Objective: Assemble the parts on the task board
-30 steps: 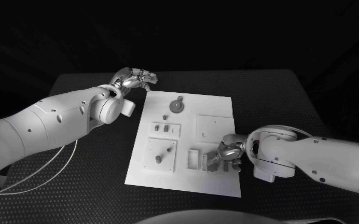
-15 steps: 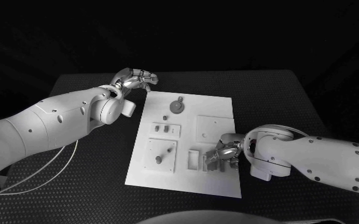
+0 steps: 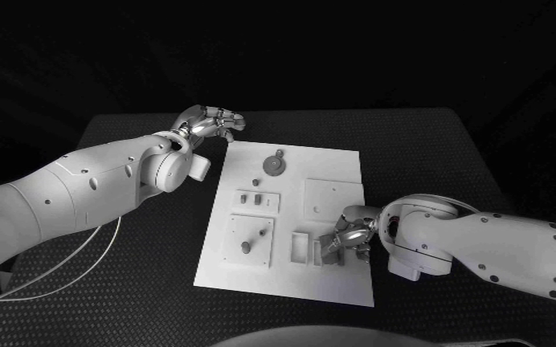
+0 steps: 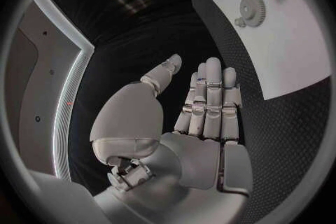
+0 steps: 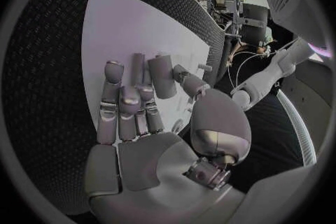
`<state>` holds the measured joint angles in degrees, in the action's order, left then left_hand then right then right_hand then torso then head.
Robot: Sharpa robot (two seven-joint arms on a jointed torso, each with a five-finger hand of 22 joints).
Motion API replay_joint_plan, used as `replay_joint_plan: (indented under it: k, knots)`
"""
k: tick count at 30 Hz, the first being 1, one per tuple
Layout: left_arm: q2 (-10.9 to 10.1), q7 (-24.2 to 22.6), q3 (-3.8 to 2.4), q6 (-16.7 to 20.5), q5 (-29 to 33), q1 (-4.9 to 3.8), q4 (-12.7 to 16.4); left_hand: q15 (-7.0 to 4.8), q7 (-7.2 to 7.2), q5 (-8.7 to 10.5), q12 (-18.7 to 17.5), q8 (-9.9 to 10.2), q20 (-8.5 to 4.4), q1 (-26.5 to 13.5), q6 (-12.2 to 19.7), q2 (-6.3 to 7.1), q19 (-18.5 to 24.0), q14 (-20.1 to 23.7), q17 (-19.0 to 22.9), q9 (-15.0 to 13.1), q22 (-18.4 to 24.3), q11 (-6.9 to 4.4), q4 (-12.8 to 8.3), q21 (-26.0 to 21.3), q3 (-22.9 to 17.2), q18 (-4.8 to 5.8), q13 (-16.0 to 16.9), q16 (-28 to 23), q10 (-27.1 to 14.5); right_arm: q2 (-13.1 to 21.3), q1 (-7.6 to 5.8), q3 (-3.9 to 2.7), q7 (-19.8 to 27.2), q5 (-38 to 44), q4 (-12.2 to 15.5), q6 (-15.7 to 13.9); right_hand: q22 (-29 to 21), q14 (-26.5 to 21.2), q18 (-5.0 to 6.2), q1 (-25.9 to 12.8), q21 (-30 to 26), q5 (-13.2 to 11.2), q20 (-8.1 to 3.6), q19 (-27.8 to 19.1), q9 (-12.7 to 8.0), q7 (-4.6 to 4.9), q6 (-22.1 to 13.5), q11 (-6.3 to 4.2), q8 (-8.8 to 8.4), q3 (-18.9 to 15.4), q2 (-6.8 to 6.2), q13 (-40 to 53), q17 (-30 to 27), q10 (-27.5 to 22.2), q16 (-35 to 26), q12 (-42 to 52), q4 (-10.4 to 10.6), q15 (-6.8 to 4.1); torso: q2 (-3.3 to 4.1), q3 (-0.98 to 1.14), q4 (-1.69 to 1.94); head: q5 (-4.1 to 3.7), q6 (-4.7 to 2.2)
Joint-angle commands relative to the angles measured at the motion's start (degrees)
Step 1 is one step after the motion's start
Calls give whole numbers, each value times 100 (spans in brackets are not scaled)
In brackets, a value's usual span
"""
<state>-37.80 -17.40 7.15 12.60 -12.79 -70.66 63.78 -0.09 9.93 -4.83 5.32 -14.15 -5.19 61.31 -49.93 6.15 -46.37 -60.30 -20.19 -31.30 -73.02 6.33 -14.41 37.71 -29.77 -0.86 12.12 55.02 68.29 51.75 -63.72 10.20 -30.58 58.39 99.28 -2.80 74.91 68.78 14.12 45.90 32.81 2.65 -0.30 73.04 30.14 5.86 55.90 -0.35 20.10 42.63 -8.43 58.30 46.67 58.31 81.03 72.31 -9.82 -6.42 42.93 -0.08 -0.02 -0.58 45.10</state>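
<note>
The white task board (image 3: 336,158) lies mid-table, and part of the board (image 4: 294,50) shows in the left wrist view. On it are a grey gear (image 3: 275,164), also the gear (image 4: 252,8) in the left wrist view, a small peg (image 3: 256,181), a two-slot block (image 3: 257,199), a plate with a lever (image 3: 248,241), a square plate (image 3: 333,198) and a slotted tray (image 3: 302,248). My right hand (image 3: 351,238) hovers low over the board's near right part, its fingers (image 5: 133,106) closed around a dark part (image 3: 332,254). My left hand (image 3: 210,122) stays off the board's far left corner, its fingers (image 4: 210,101) straight and holding nothing.
Black textured table (image 3: 440,154) surrounds the board on every side. A thin white cable (image 3: 70,271) loops over the table under my left arm.
My right hand has crept a little to the left, toward the slotted tray, and now covers one of the dark parts. The left hand has stayed still.
</note>
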Motion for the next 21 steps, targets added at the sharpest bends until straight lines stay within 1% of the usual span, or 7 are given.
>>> replay_joint_plan:
  k: [1, 7, 12, 15, 18, 20, 21]
  knots:
    - [8, -31, -4, -76, 29, -4, 16, 21, 9, 34, -13, 19, -35, -52, 48, -14, -32, 6, -10, -4, -9, -2, 35, -38, 4, -94, -10, -30, -49, 54, 21, 19, 2, -45, 19, -187, 110, 30, 88, 123, 18, 27, 21, 10, 35, -9, 61, -17, 24, 39, 90, 12, 13, 56, -40, -36, -10, -7, -1, -2, -2, -4, -9]
    - [-3, -30, -4, -72, 29, -4, 15, 21, 9, 33, -13, 19, -35, -51, 49, -14, -32, 6, -11, -5, -9, -3, 35, -38, 4, -95, -10, -31, -50, 161, 1, 16, 30, -327, 127, -213, 108, 54, 88, 70, 29, 41, 31, 18, 32, -19, 107, -28, 24, 49, 90, 25, 30, 92, -61, -47, -21, -16, -1, -7, 2, -4, -18]
    - [-5, -24, -4, -75, 29, -4, 14, 21, 9, 32, -13, 18, -35, -49, 49, -13, -32, 6, -12, -5, -11, -3, 35, -39, 3, -95, -9, -31, -50, 223, -113, 15, 36, -694, 224, -196, 105, 77, 88, -8, 37, 55, 33, 25, 22, -27, 136, -34, 11, 50, 69, 41, 49, 120, -84, -67, -12, -24, 0, -9, 1, -1, -22]
    - [-7, -20, -4, -84, 29, -4, 17, 21, 9, 31, -13, 18, -35, -48, 49, -11, -32, 6, -13, -5, -12, -3, 35, -40, 3, -95, -9, -31, -50, 219, -209, 14, 14, -951, 264, -176, 104, 82, 88, -36, 39, 60, 32, 24, 18, -28, 142, -36, 4, 50, 53, 48, 58, 126, -94, -76, -12, -26, 0, -11, 1, -8, -26]
    - [-7, -14, -4, -85, 29, -5, 17, 21, 9, 30, -13, 18, -35, -47, 49, -10, -32, 6, -14, -5, -12, -3, 35, -40, 2, -96, -9, -32, -51, 168, -258, 14, -88, -1098, 254, -187, 103, 86, 88, -57, 40, 62, 31, 23, 14, -29, 145, -36, -3, 48, 43, 53, 65, 129, -100, -82, -11, -27, 1, -11, 0, -14, -19]
    - [-9, -9, -4, -85, 29, -5, 24, 21, 9, 28, -13, 18, -35, -46, 50, -9, -32, 7, -15, -5, -13, -3, 35, -41, 2, -96, -10, -33, -51, 125, -266, 14, -142, -1142, 211, -194, 103, 88, 88, -70, 42, 63, 32, 23, 12, -29, 148, -37, -5, 46, 37, 56, 69, 131, -103, -86, -10, -27, 2, -13, 1, -10, -16]
    - [-14, -5, -4, -88, 29, -5, 30, 21, 9, 28, -13, 18, -35, -45, 50, -9, -32, 7, -15, -5, -13, -3, 35, -41, 2, -96, -10, -33, -51, 82, -266, 15, -186, -1305, 165, -205, 103, 90, 88, -81, 43, 64, 32, 23, 11, -30, 152, -37, -7, 47, 41, 60, 74, 132, -105, -89, -7, -27, 2, -14, 2, -9, -15]
